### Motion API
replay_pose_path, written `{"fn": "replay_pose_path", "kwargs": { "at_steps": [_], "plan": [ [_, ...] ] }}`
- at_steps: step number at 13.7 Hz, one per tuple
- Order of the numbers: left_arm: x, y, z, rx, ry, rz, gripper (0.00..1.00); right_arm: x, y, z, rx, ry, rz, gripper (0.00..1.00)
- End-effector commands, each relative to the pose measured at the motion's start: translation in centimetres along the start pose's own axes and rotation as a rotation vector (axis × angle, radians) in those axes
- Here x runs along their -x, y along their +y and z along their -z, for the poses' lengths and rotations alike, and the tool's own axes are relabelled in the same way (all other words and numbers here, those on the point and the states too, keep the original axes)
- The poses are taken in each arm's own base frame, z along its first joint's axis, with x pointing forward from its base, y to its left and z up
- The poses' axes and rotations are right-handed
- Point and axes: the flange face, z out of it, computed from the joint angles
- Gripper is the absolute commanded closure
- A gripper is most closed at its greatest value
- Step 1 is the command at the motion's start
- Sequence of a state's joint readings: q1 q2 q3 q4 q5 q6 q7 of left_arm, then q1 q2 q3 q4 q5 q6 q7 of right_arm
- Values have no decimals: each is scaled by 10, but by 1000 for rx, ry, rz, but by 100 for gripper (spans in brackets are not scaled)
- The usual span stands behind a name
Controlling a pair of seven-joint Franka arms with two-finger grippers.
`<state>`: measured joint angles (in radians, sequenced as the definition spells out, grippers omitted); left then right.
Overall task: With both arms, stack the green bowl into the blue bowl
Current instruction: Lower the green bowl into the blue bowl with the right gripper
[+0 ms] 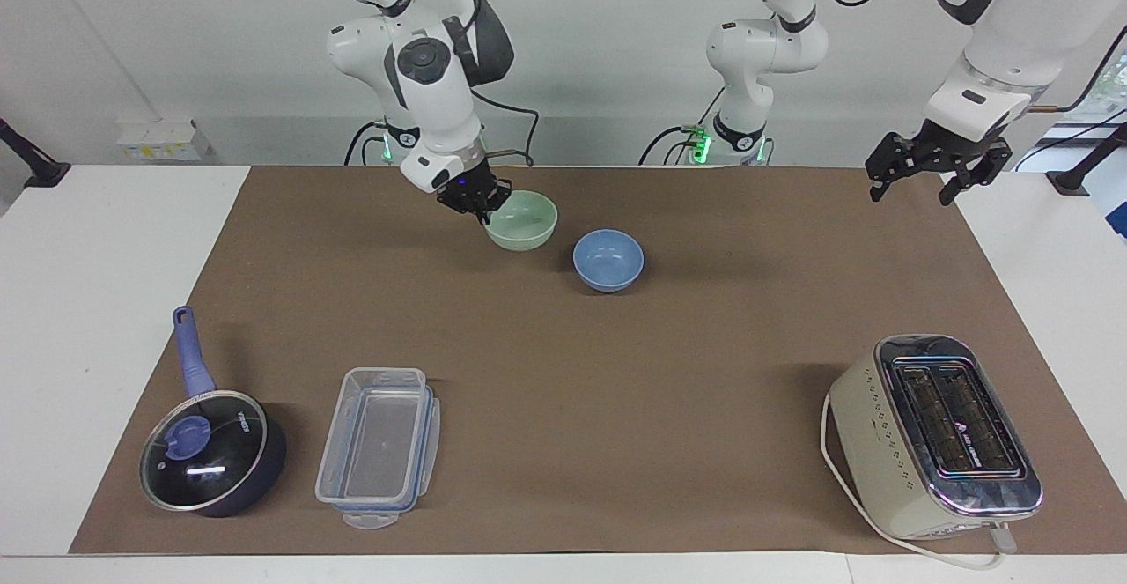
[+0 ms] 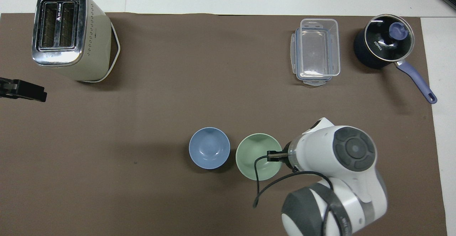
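Observation:
The pale green bowl [image 1: 525,221] [image 2: 257,155] hangs tilted above the brown mat, my right gripper [image 1: 482,204] [image 2: 275,155] shut on its rim at the side toward the right arm's end. It is close beside the light blue bowl [image 1: 607,259] [image 2: 209,147], which rests upright on the mat [image 1: 563,364] in the middle. My left gripper [image 1: 935,168] waits open in the air over the mat's edge at the left arm's end; only its tip [image 2: 23,89] shows in the overhead view.
A cream toaster [image 1: 935,436] [image 2: 69,33] stands farther from the robots at the left arm's end. A clear plastic container [image 1: 380,445] [image 2: 316,51] and a lidded dark blue saucepan [image 1: 209,447] [image 2: 385,43] sit farther out toward the right arm's end.

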<state>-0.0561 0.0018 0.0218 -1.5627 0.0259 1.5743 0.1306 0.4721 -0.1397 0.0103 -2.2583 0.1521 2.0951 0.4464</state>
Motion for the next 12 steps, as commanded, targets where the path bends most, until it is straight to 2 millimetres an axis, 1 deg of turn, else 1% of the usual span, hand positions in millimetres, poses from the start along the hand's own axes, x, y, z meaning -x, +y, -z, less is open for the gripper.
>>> {"fn": "replay_pose_path", "kwargs": {
  "at_steps": [1, 2, 3, 4, 5, 8, 10, 12],
  "plan": [
    [3, -4, 3, -15, -6, 6, 0, 0, -64, -18, -16, -5, -99, 100],
    [3, -3, 4, -14, -4, 6, 0, 0, -76, -22, -20, 2, -119, 100],
    [3, -3, 3, -13, -6, 6, 0, -1, -82, -21, -24, 5, -121, 100],
    [3, -4, 4, -15, -4, 6, 0, 1, -88, -25, -30, 5, -127, 100],
    [3, -4, 3, -15, -6, 6, 0, 4, -97, -33, -52, 2, -144, 100],
    [3, -3, 3, -13, -6, 6, 0, 6, -111, -53, -62, 1, -166, 100],
    [3, -4, 3, -15, -6, 6, 0, 6, -113, -61, -58, -4, -174, 100],
    [3, -4, 3, -15, -6, 6, 0, 3, -113, -62, -68, 8, -179, 100]
  ]
}}
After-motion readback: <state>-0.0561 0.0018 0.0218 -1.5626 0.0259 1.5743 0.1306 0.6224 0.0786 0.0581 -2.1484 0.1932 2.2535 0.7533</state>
